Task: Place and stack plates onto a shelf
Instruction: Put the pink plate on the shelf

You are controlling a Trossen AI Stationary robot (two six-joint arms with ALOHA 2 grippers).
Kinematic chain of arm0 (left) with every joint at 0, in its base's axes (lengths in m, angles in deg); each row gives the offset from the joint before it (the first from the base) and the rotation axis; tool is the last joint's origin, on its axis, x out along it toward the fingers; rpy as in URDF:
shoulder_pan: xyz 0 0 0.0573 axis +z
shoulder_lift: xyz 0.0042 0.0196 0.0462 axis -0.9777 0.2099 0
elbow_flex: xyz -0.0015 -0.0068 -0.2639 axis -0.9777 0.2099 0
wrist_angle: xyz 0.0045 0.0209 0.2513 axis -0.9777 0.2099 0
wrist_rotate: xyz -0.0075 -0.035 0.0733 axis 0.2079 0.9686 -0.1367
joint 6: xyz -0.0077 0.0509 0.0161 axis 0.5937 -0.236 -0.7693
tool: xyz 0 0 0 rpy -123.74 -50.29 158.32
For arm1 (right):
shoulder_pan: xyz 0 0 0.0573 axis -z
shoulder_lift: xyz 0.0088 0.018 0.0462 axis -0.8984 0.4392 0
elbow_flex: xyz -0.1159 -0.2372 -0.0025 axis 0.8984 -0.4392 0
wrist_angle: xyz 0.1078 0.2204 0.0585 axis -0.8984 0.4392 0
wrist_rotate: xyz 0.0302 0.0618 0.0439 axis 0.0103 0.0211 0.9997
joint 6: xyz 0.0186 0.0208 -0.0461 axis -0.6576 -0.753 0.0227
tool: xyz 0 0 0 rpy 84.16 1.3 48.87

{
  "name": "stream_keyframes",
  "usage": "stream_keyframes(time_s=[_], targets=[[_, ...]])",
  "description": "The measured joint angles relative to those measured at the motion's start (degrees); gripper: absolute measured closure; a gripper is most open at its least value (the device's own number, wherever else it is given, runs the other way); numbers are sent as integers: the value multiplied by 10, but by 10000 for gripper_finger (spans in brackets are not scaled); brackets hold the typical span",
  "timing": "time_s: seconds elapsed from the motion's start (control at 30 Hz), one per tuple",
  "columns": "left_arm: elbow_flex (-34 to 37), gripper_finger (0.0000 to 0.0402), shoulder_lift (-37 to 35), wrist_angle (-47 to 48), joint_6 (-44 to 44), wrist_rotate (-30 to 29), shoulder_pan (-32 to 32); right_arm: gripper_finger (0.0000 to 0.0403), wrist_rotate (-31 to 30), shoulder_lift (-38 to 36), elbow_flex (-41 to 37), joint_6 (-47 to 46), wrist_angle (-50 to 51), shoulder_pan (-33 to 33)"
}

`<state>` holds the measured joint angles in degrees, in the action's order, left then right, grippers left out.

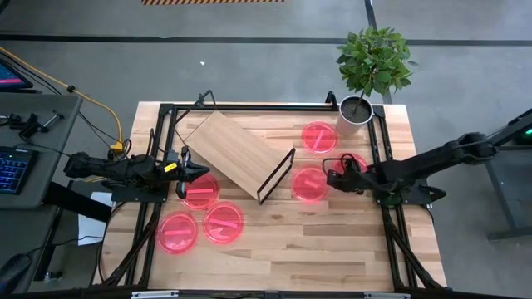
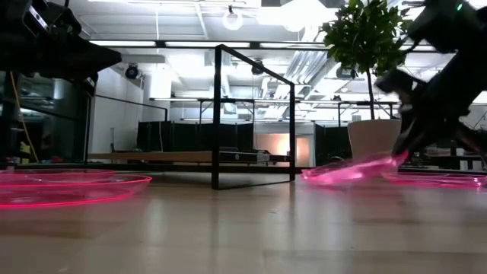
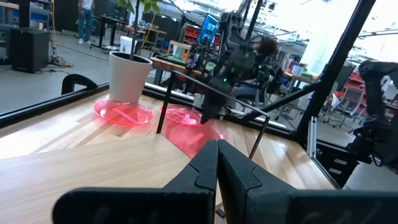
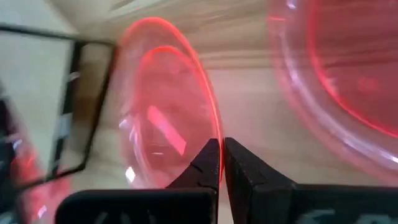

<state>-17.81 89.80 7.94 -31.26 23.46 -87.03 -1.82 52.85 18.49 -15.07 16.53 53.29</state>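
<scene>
Six translucent pink plates lie on the table. Three sit at the left: one (image 1: 200, 193) beside the shelf and two nearer ones (image 1: 178, 232), (image 1: 224, 222). Of the three at the right, one (image 1: 318, 137) is by the plant pot, one (image 1: 355, 160) is partly under the right arm, and one (image 1: 307, 184) is at my right gripper (image 1: 331, 177), which is shut on it. The shelf (image 1: 237, 149), a light wood board on a black frame, stands askew in the middle. My left gripper (image 1: 202, 172) is shut, hovering at the shelf's left end over the near plate's far rim. My right gripper pinches the plate's rim (image 4: 214, 134) between its two fingers, on the plate's right side, reaching in from the table's right. The plate is tilted: its held side (image 2: 392, 160) is raised and its opposite edge (image 2: 312, 176) rests on the table.
A potted plant (image 1: 357, 108) stands at the far right corner. Black frame rails (image 1: 384, 149) run along the table's sides. The near half of the tabletop (image 1: 316, 249) is bare wood right of the left plates. A desk with a keyboard (image 1: 12, 166) sits off the left edge.
</scene>
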Motion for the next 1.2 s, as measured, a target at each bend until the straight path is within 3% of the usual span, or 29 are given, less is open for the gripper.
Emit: stream_keyframes(time_s=[0.17, 0.3, 0.43, 0.53, 0.7, 0.87, 1.07, 1.2], targets=[[0, 402, 0, 0, 0, 0, 0, 403, 67, -94, 1, 75, 16, 0], [0, 402, 0, 0, 0, 0, 0, 403, 180, -143, 1, 127, 3, 0], [0, 402, 0, 0, 0, 0, 0, 403, 305, -163, 2, 152, -95, -5], [0, 402, 0, 0, 0, 0, 0, 403, 311, -151, 37, 180, -154, -10], [0, 402, 0, 0, 0, 0, 0, 403, 251, -77, 172, 278, -120, 21], [0, 402, 0, 0, 0, 0, 0, 403, 204, 40, 328, 405, -111, 120], [0, 401, 0, 0, 0, 0, 0, 403, 219, 193, 480, 517, -97, 268], [0, 401, 0, 0, 0, 0, 0, 403, 230, 307, 568, 549, -96, 333]])
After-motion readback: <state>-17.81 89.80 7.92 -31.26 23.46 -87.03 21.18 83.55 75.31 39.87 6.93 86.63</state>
